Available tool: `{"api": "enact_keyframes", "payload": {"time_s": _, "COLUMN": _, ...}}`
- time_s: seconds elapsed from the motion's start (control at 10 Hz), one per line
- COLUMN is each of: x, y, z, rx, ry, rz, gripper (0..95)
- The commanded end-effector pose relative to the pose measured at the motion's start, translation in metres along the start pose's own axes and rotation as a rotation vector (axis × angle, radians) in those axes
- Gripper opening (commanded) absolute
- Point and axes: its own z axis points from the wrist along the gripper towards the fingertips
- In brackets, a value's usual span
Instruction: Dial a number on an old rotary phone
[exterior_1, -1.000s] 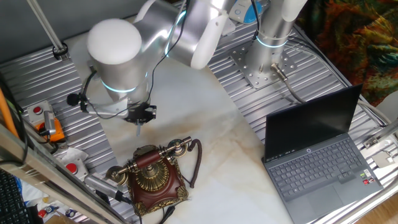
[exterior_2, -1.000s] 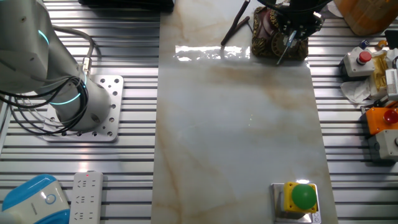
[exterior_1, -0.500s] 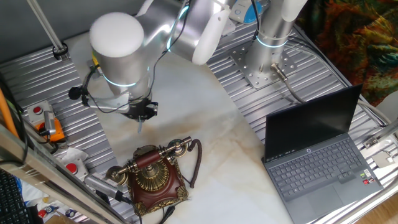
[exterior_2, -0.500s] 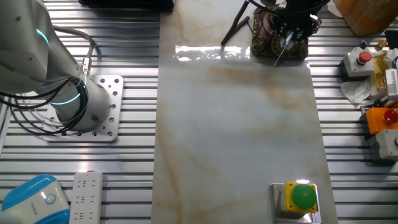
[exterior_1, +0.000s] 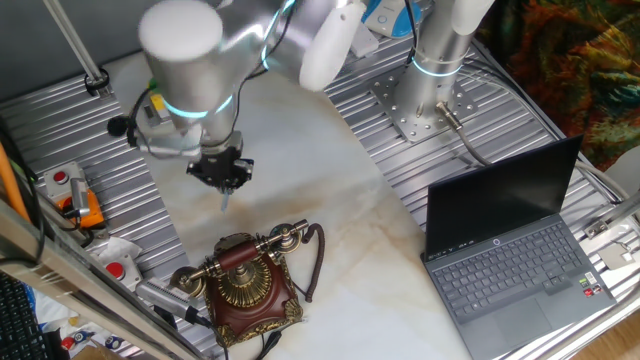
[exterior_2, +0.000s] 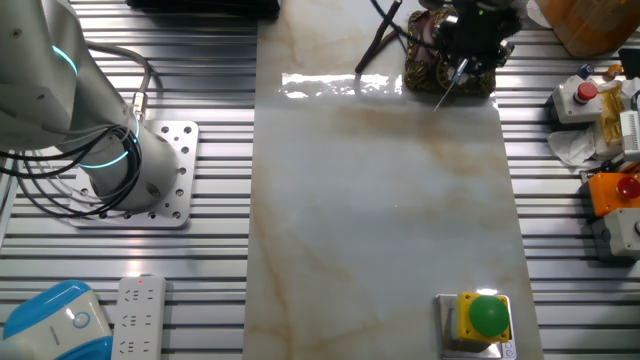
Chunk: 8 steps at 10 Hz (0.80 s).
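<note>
One fixed view, left to right:

- Red button box (exterior_1: 62, 180) and orange unit (exterior_1: 82, 207) on the ribbed metal at the left edge; another red button (exterior_1: 117, 268) lower down.
- Arm (exterior_1: 190, 60): white and silver, reaching over the marble slab (exterior_1: 330, 200) from its base (exterior_1: 425, 100) at the back.
- Gripper (exterior_1: 224, 200): black, pointing down, with a thin pale tip below it. It hangs over the slab, just behind the phone and apart from it. Its fingers are nearly closed; the tip reads as one slim point.
- Phone (exterior_1: 243, 283): reddish-brown body with brass dial and trim, handset laid across the top, dark cord (exterior_1: 318, 255) looping at its right. It stands on the slab's near-left part.
- Laptop (exterior_1: 515, 245): open, dark screen, at the right.

The other fixed view, left to right:

- Power strip (exterior_2: 138, 315) and a blue-white device (exterior_2: 50, 318), bottom left.
- Arm base on its bolted plate (exterior_2: 165, 175).
- Green button on a yellow box (exterior_2: 487, 318), bottom of the slab.
- Phone (exterior_2: 430, 60) at the slab's far edge, partly hidden by the gripper (exterior_2: 447, 90).
</note>
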Motion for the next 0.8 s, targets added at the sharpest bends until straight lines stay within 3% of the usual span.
{"api": "enact_keyframes", "payload": {"time_s": 0.1, "x": 0.005, "y": -0.001, "z": 0.003, "rx": -0.015, "ry": -0.019, "rz": -0.007, "gripper": 0.0}}
{"api": "enact_keyframes", "payload": {"time_s": 0.4, "x": 0.012, "y": -0.001, "z": 0.012, "rx": -0.019, "ry": -0.045, "rz": -0.022, "gripper": 0.0}}
{"api": "enact_keyframes", "payload": {"time_s": 0.7, "x": 0.013, "y": 0.000, "z": 0.013, "rx": -0.015, "ry": -0.024, "rz": -0.041, "gripper": 0.0}}
{"api": "enact_keyframes", "payload": {"time_s": 0.8, "x": 0.013, "y": -0.001, "z": 0.013, "rx": -0.009, "ry": 0.003, "rz": -0.073, "gripper": 0.0}}
